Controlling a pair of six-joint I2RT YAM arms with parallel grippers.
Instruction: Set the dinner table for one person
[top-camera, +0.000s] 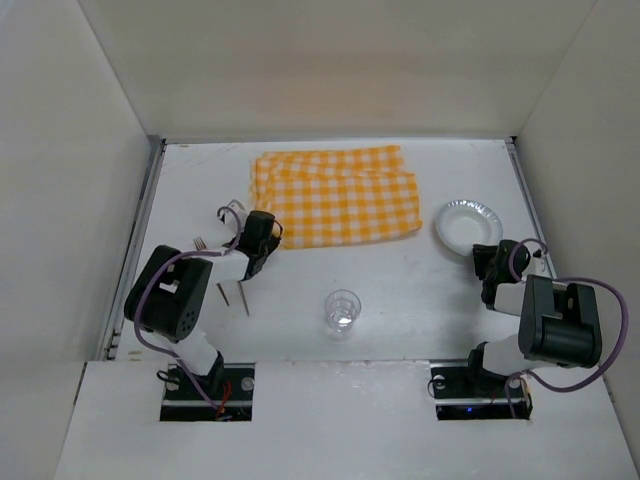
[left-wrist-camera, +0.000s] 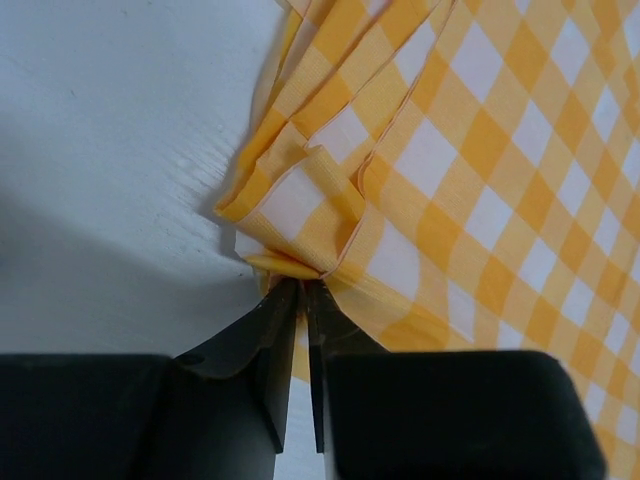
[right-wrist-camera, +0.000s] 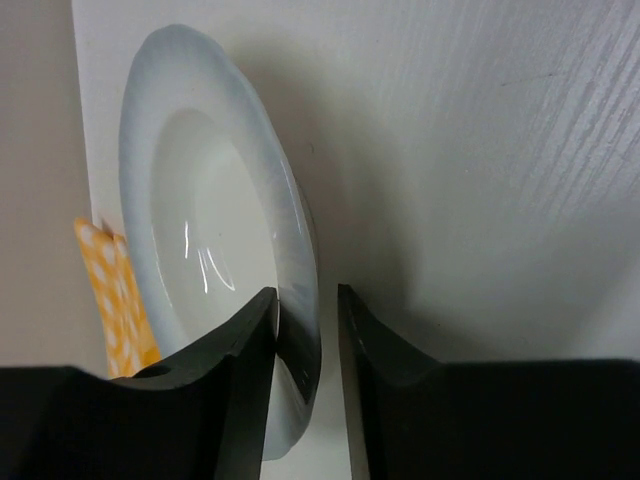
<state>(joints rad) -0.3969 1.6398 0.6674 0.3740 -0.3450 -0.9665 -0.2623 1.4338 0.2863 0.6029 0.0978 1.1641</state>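
The dinner table (top-camera: 400, 290) is a large white tabletop. A yellow-and-white checked cloth (top-camera: 335, 195) lies at its far middle. My left gripper (top-camera: 262, 238) is shut on the cloth's near left corner; in the left wrist view the gripper (left-wrist-camera: 303, 287) pinches the bunched folds of the cloth (left-wrist-camera: 450, 170). A white plate (top-camera: 468, 226) lies at the right. My right gripper (top-camera: 487, 262) is at its near rim. In the right wrist view the gripper (right-wrist-camera: 306, 295) is open and straddles the rim of the plate (right-wrist-camera: 200, 200), with one finger inside the rim and one outside.
A clear glass (top-camera: 342, 312) stands at the near middle. A fork (top-camera: 200, 243) and thin cutlery (top-camera: 243, 296) lie by the left arm. Metal strips (top-camera: 140, 240) run along the side edges, and white walls enclose the table.
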